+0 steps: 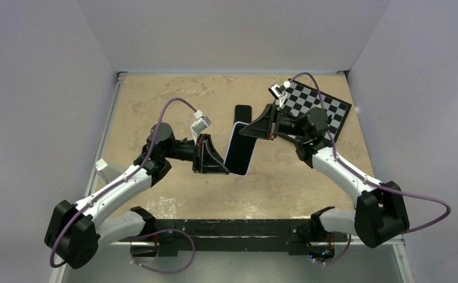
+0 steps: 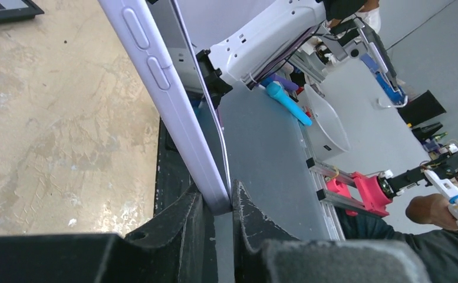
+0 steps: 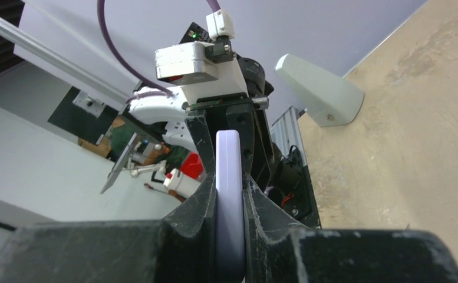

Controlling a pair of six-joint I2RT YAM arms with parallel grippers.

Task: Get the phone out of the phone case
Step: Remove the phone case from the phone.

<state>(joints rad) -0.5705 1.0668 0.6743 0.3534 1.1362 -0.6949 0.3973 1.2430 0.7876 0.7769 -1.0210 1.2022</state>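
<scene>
Gripping one cased phone from both ends, over the middle of the surface [image 1: 173,100].

Left claw [image 2: 216,198] is closed on the near end of the phone case [image 2: 167,94], its fingers pinching front and back. The lavender side rim with its two button bumps runs up and away from it. Right claw [image 3: 229,190] is clamped on the far end, the case edge-on between its fingers. The phone [image 1: 241,148] sits in the case, black screen showing from above. A bare black phone [image 1: 242,112] lies just beyond, with a checkerboard [image 1: 318,106] at far right.
</scene>
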